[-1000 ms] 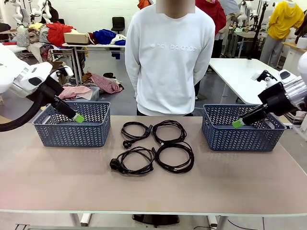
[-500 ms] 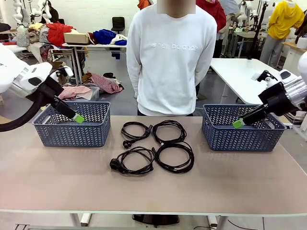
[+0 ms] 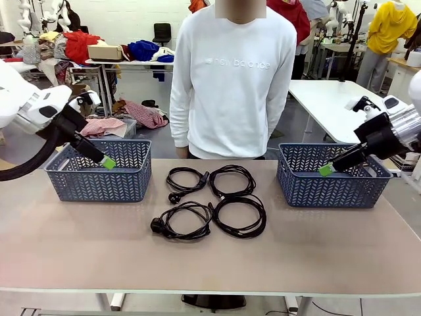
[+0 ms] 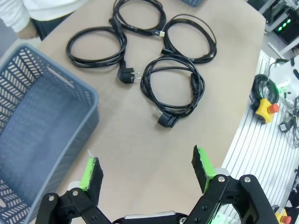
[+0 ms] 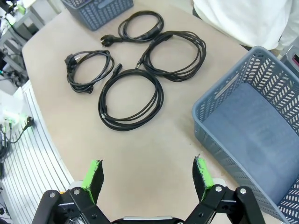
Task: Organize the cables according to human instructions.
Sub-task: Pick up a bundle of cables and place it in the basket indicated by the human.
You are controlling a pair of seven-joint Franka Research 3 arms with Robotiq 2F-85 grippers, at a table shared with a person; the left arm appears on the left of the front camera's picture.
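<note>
Cables: four coiled black power cords lie unsorted mid beige tabletop.
Baskets: left blue plastic basket, right blue plastic basket look empty.
Grippers: left gripper, right gripper spread wide, holding nothing.

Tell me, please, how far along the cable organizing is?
Done: nothing; both blue plastic baskets look empty. In hand: nothing; left gripper and right gripper are open by the baskets. Left: all four coiled black power cords lie on the beige table.

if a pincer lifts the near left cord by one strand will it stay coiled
Probably not: the near left cord is thin, loosely looped strands with no tie visible, so it would likely sag and uncoil. Its plug looks heavier and may dangle.
</note>
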